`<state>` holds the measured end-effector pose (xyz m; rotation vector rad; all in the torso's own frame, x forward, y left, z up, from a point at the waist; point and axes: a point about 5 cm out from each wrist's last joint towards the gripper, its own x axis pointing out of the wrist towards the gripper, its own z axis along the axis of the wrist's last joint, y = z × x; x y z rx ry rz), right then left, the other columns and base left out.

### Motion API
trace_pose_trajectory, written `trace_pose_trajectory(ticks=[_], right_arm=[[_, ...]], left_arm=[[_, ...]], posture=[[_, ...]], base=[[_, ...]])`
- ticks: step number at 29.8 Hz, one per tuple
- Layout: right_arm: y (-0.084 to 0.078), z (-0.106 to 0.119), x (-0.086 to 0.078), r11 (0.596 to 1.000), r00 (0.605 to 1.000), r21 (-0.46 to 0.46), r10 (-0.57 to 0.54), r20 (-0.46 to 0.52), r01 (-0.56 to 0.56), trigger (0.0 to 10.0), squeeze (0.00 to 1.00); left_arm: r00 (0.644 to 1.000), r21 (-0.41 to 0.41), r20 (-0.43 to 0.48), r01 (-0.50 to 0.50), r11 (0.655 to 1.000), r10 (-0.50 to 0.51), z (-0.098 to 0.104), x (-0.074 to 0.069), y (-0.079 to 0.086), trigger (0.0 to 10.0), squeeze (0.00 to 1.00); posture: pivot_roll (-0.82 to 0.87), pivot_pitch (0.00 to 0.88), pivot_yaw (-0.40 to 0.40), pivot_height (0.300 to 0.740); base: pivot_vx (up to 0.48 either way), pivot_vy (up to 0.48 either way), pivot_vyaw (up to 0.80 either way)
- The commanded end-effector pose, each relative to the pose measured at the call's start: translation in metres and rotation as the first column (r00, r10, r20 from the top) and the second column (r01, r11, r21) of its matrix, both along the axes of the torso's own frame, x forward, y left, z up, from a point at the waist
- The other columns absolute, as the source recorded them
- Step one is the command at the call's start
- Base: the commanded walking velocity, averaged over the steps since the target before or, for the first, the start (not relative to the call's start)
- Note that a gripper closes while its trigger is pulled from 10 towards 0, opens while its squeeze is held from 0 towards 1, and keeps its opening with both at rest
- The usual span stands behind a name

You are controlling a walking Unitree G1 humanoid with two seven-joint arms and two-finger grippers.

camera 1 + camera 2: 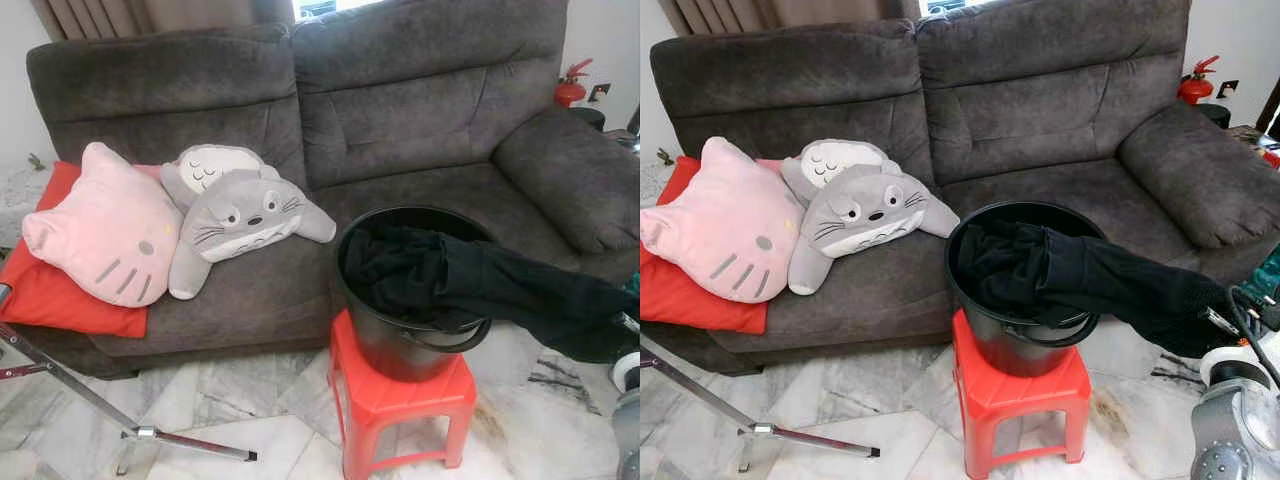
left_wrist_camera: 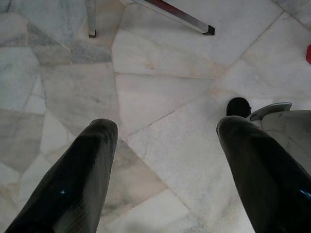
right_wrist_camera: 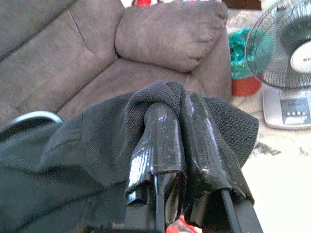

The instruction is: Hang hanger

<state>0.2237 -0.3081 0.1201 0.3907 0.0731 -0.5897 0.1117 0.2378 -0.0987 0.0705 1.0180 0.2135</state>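
Pulling a black garment (image 1: 1110, 285) from the black bucket (image 1: 1012, 340) on the red stool (image 1: 1015, 405), the right hand (image 3: 181, 109) was clamped on the fabric just beside the bucket. No hanger was visible; next, probably lift the cloth free. The left hand (image 2: 167, 170) hung open over the marble floor (image 2: 160, 97), near the grey sofa (image 1: 420, 120).

This is a home living room: a dark grey sofa (image 1: 400, 120) fills the view from 10 to 2 o'clock, with a pink cat cushion (image 1: 105, 240) and grey plush toy (image 1: 245, 220) at 10, marble floor (image 1: 250, 420) underfoot, and a standing fan (image 3: 284, 53) beside the armrest.
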Motion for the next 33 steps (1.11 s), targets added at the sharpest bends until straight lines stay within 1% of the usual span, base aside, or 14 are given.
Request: trace_pose_trajectory(ticks=[1, 6, 12, 13, 15, 17, 19, 21, 23, 25, 28, 29, 31, 33], right_arm=[[0.020, -0.036, 0.002, 0.996, 0.990, 0.049, 0.081, -0.119, -0.076, 10.0, 0.99], [0.024, -0.052, -0.001, 0.996, 0.981, 0.058, 0.071, -0.182, -0.061, 10.0, 1.00], [0.030, -0.055, 0.000, 0.996, 0.978, 0.037, 0.089, -0.187, -0.084, 10.0, 1.00], [0.032, -0.055, 0.000, 0.995, 0.978, 0.024, 0.100, -0.183, -0.097, 10.0, 1.00], [0.041, -0.049, 0.001, 0.986, 0.977, -0.062, 0.145, -0.158, -0.156, 10.0, 1.00], [0.044, -0.047, 0.001, 0.982, 0.977, -0.085, 0.155, -0.146, -0.168, 10.0, 1.00], [0.052, -0.032, 0.000, 0.962, 0.976, -0.174, 0.196, -0.091, -0.209, 10.0, 1.00], [0.066, -0.012, 0.002, 0.915, 0.957, -0.286, 0.287, -0.032, -0.284, 10.0, 1.00], [0.081, 0.006, 0.007, 0.883, 0.931, -0.331, 0.363, 0.032, -0.333, 10.0, 1.00], [0.086, 0.013, 0.011, 0.878, 0.922, -0.335, 0.383, 0.059, -0.343, 10.0, 1.00], [0.105, 0.036, 0.031, 0.868, 0.887, -0.318, 0.441, 0.140, -0.381, 10.0, 1.00], [0.105, 0.036, 0.031, 0.868, 0.887, -0.318, 0.441, 0.140, -0.381, 10.0, 1.00], [0.115, 0.041, 0.042, 0.857, 0.875, -0.317, 0.465, 0.138, -0.406, 10.0, 1.00], [0.131, 0.048, 0.058, 0.854, 0.857, -0.279, 0.492, 0.152, -0.440, 10.0, 1.00]], left_arm=[[1.000, 0.017, -0.021, -0.004, 1.000, 0.004, 0.000, -0.004, 0.005, 10.0, 0.00], [1.000, 0.017, -0.022, -0.004, 1.000, 0.004, 0.000, -0.004, 0.005, 10.0, 0.00], [1.000, 0.019, -0.024, -0.002, 1.000, 0.002, 0.000, -0.005, 0.006, 10.0, 0.00], [1.000, 0.019, -0.024, -0.001, 1.000, 0.002, 0.000, -0.006, 0.006, 10.0, 0.00], [1.000, 0.020, -0.025, 0.003, 1.000, -0.002, -0.001, -0.006, 0.006, 10.0, 0.00], [1.000, 0.020, -0.026, 0.004, 1.000, -0.003, -0.001, -0.006, 0.006, 10.0, 0.00], [1.000, 0.020, -0.027, 0.006, 1.000, -0.005, -0.001, -0.007, 0.006, 10.0, 0.00], [1.000, 0.021, -0.028, 0.008, 1.000, -0.007, -0.001, -0.007, 0.007, 10.0, 0.00], [1.000, 0.023, -0.029, 0.009, 1.000, -0.009, 0.000, -0.008, 0.007, 10.0, 0.00], [0.999, 0.024, -0.030, 0.011, 1.000, -0.010, 0.000, -0.008, 0.007, 10.0, 0.00], [0.999, 0.027, -0.030, 0.015, 1.000, -0.015, 0.000, -0.008, 0.008, 10.0, 0.00], [0.999, 0.027, -0.030, 0.015, 1.000, -0.015, 0.000, -0.008, 0.008, 10.0, 0.00], [0.999, 0.027, -0.029, 0.017, 0.999, -0.016, 0.000, -0.008, 0.008, 10.0, 0.00], [1.000, 0.027, -0.026, 0.015, 1.000, -0.015, 0.000, -0.007, 0.008, 10.0, 0.00]], posture=[[-0.22, 0.000, 0.097, 0.740], [-0.21, 0.000, 0.095, 0.740], [-0.21, 0.000, 0.094, 0.740], [-0.21, 0.000, 0.093, 0.740], [-0.21, 0.000, 0.094, 0.740], [-0.21, 0.000, 0.094, 0.740], [-0.20, 0.000, 0.096, 0.740], [-0.20, 0.000, 0.100, 0.740], [-0.21, 0.000, 0.102, 0.740], [-0.21, 0.000, 0.104, 0.740], [-0.21, 0.000, 0.104, 0.740], [-0.21, 0.000, 0.104, 0.740], [-0.21, 0.000, 0.104, 0.740], [-0.20, 0.000, 0.103, 0.740]], base=[[0.000, 0.000, 0.00], [0.000, 0.000, 0.00], [0.000, 0.000, 0.00], [0.000, 0.000, 0.00], [0.000, 0.000, 0.00], [0.000, 0.000, 0.00], [0.000, 0.000, 0.00], [0.000, 0.000, 0.00], [0.000, 0.000, 0.00], [0.000, 0.000, 0.00], [0.000, 0.000, 0.00], [0.000, 0.000, 0.00], [0.000, 0.000, 0.00], [0.000, 0.000, 0.00]])
